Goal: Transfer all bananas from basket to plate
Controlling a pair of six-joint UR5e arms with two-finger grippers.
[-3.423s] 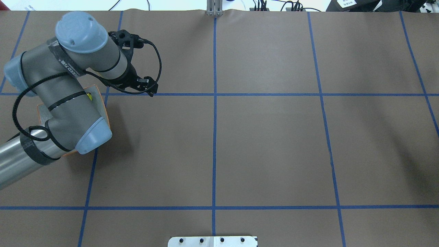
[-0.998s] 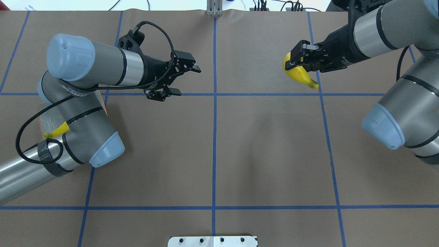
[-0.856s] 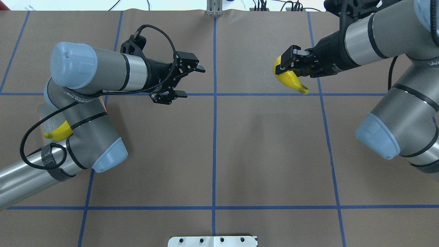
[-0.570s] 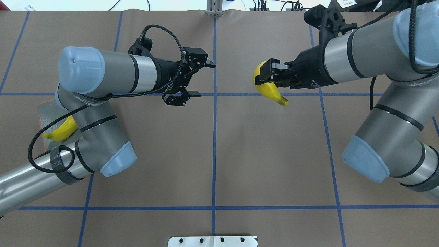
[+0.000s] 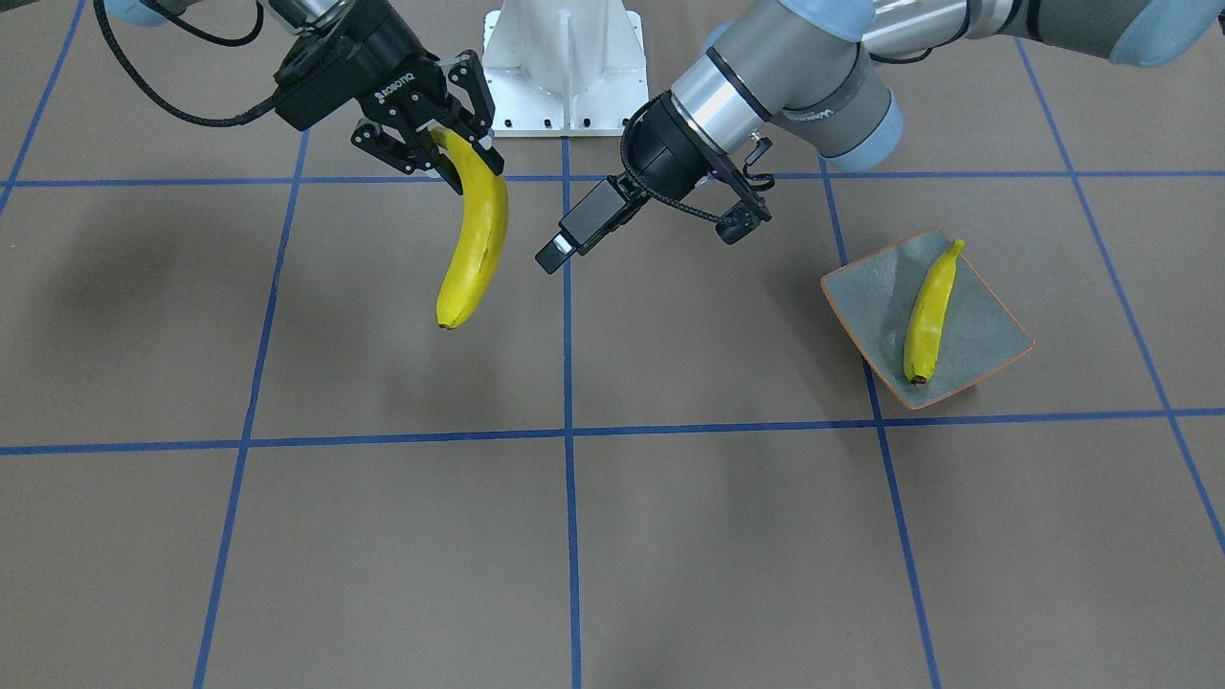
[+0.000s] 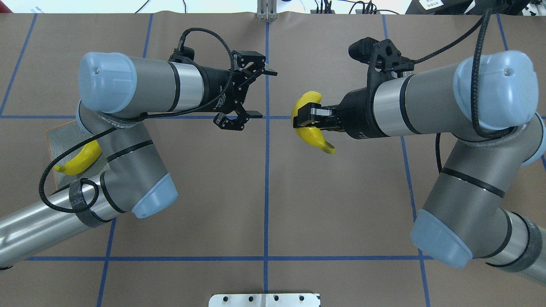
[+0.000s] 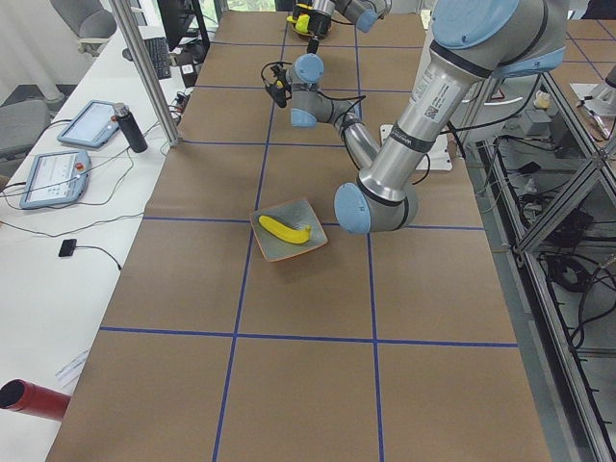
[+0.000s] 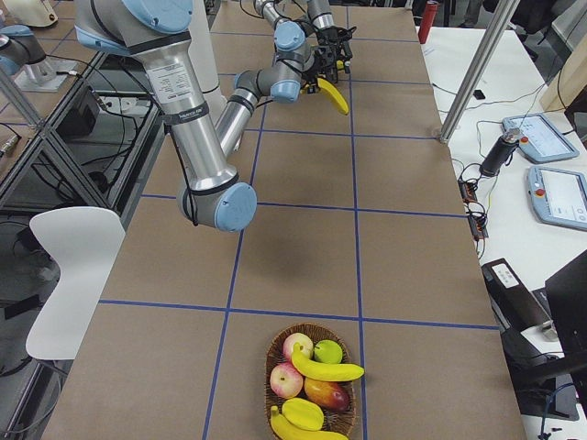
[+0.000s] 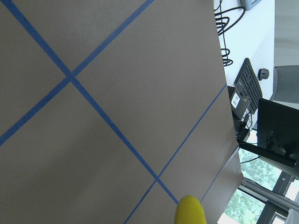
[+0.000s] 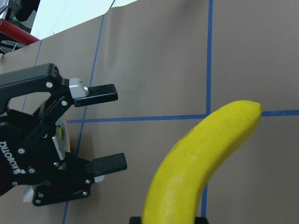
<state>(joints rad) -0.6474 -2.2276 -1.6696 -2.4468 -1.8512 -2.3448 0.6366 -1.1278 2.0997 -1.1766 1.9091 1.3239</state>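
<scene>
My right gripper [image 6: 303,118] is shut on the top end of a yellow banana [image 6: 313,136], which hangs above the table's middle [image 5: 474,239]. Facing it a short gap away, my left gripper [image 6: 264,94] stands open with nothing between its fingers; the right wrist view shows its spread fingers [image 10: 105,92] beside the held banana [image 10: 201,172]. The grey-blue plate [image 5: 995,335] with an orange rim [image 6: 59,136] holds one banana [image 5: 930,311] and sits partly under my left arm. The basket [image 8: 275,353], at the table's right end, holds more bananas [image 8: 326,368].
The basket also contains apples [image 8: 295,346], a green fruit [image 8: 327,351] and a mango [image 8: 323,394]. The white robot base [image 5: 565,67] stands at the table's robot side. Side desks carry tablets [image 7: 53,173] and a red cylinder [image 7: 29,399].
My right arm came in from the right with the banana and carried it toward the centre. My left arm swung from over the plate toward the centre, its gripper open.
</scene>
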